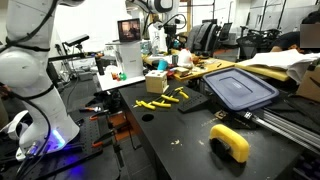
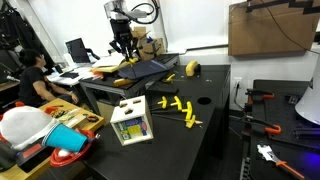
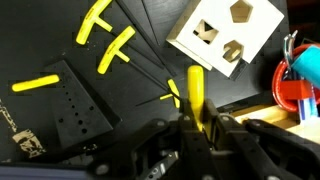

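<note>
In the wrist view my gripper point(image 3: 193, 125) is shut on a yellow stick point(image 3: 195, 90) that stands upright between the fingers. Below it on the black table lie several loose yellow sticks point(image 3: 112, 45) and a white box with shaped holes point(image 3: 225, 35). In an exterior view the gripper point(image 2: 124, 50) hangs high over the table, near the white box point(image 2: 131, 122) and the yellow sticks point(image 2: 176, 106). They also show in an exterior view, the box point(image 1: 157, 82) beside the sticks point(image 1: 165, 98).
A dark blue lid point(image 1: 240, 88) lies on the table, also in an exterior view point(image 2: 150, 68). A yellow curved object point(image 1: 231, 141) sits near the table's edge. A blue cup point(image 2: 68, 140) and clutter stand beside the box. A person point(image 2: 30, 80) sits at a desk.
</note>
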